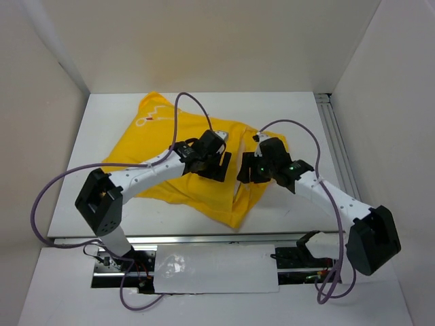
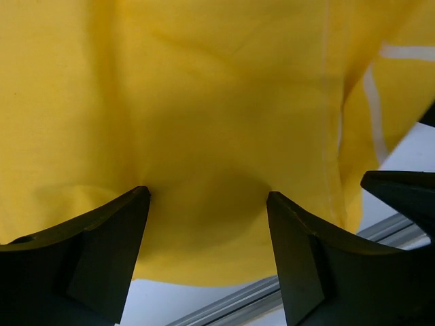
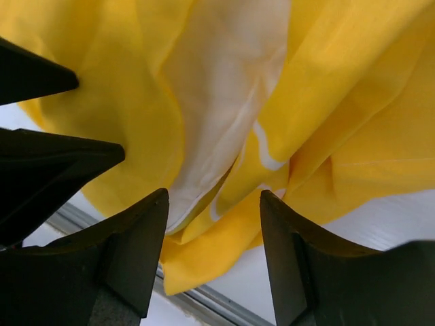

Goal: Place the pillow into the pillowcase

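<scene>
Robot lab test cell, not a home. Plain white panel walls (image 1: 204,41) box in a white table (image 1: 102,115) on three sides. Left arm (image 1: 146,173) and right arm (image 1: 326,193) are mounted on a metal rail (image 1: 204,239) at the near edge. Purple cables (image 1: 47,197) loop loose. An aluminium track (image 1: 336,142) runs along the table's right side.

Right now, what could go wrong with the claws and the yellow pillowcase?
1. The open right claw faces both the white pillow and folds of the pillowcase; closing might pinch them together.
2. The left claw sits close beside it; they might bump.
3. A pillowcase corner lies by the table's near edge and might slide off.
</scene>
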{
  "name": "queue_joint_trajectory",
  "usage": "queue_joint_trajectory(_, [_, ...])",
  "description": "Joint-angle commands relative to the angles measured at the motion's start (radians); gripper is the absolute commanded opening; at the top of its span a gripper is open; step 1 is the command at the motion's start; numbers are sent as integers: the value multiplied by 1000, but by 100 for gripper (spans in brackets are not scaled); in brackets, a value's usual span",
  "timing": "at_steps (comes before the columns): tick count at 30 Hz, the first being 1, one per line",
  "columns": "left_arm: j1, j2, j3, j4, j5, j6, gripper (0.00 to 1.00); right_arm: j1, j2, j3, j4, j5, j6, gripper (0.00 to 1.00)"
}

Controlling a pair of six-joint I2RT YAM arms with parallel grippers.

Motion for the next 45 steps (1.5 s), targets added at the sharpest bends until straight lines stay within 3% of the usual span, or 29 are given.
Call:
queue_joint_trajectory(1, [-2,26,21,26,15,-28,81,37,58,-12,37,98,74,64])
queue_joint_trajectory(5, [-2,71,11,58,68,-28,73,47,118,-12,67,115,109,38])
queue_joint_trajectory(6, [-2,90,11,67,69,-28,72,47,118,-12,93,106,109,28])
queue_joint_trajectory(7, [-2,100,11,67,69,-28,67,47,118,-12,105,106,109,0])
queue_joint_trajectory(8, [-2,111,11,67,69,-28,65,56,118,-12,116,92,109,0])
queue_joint_trajectory(19, [42,281,190,64,98,-4,52,-28,-112,192,234,-523,6,0])
queue_joint_trajectory(25, [42,330,261,73,127,-21,51,-101,-122,205,277,-600,25,0])
queue_joint_trajectory(30, [42,330,278,55,138,-47,49,-167,-132,122,222,-490,25,0])
queue_joint_trajectory(34, [52,194,230,27,48,-47,51,-223,-80,41,181,-398,14,0])
queue_joint_trajectory(36, [65,125,215,-13,-3,-47,55,-233,-30,41,121,-331,-12,7])
queue_joint_trajectory(37, [65,58,206,-34,-45,-56,58,-242,-14,41,97,-303,-12,21])
queue_joint_trajectory(42, [147,-138,132,-65,-91,-90,60,-242,7,51,-29,-104,-35,23])
queue_joint_trajectory(43, [147,-159,121,-48,-77,-90,60,-242,-3,51,-43,-86,-35,30])
queue_joint_trajectory(45, [147,-189,107,-28,-47,-67,62,-242,-13,62,-81,-77,-59,55])
